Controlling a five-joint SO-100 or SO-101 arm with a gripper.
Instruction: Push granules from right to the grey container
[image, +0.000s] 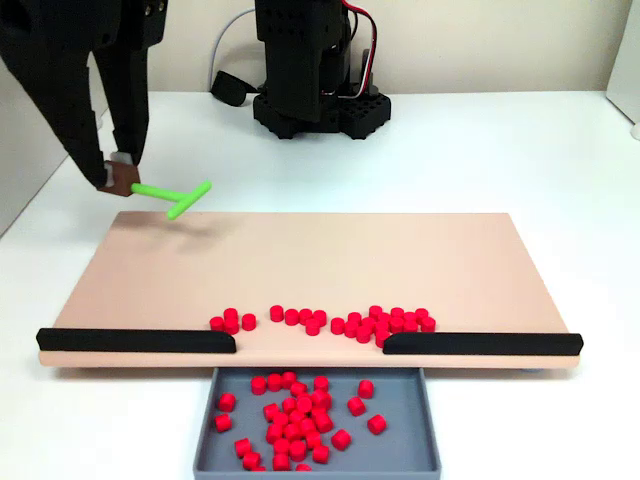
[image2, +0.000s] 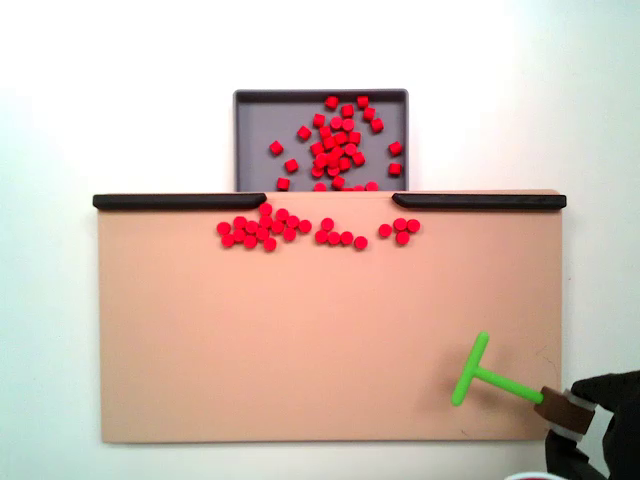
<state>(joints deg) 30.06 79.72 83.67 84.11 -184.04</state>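
Note:
A loose row of red granules (image: 330, 321) lies on the beige board (image: 300, 255) by the gap between its two black strips; in the other fixed view these granules (image2: 300, 230) spread across that gap. The grey container (image: 400, 440) sits just below the gap and holds many more granules (image: 295, 415); seen from above, the container (image2: 258, 120) touches the board's edge. My gripper (image: 118, 174) hangs above the board's far left corner, shut on the brown block at the end of a green T-shaped stick (image: 176, 196). From above, the gripper (image2: 562, 411) and the stick (image2: 478, 370) are at the board's lower right corner, well away from the granules.
Black strips (image: 135, 340) (image: 480, 343) line the board's front edge on either side of the gap. The arm's black base (image: 320, 100) stands on the white table behind the board. Most of the board (image2: 250, 340) between stick and granules is bare.

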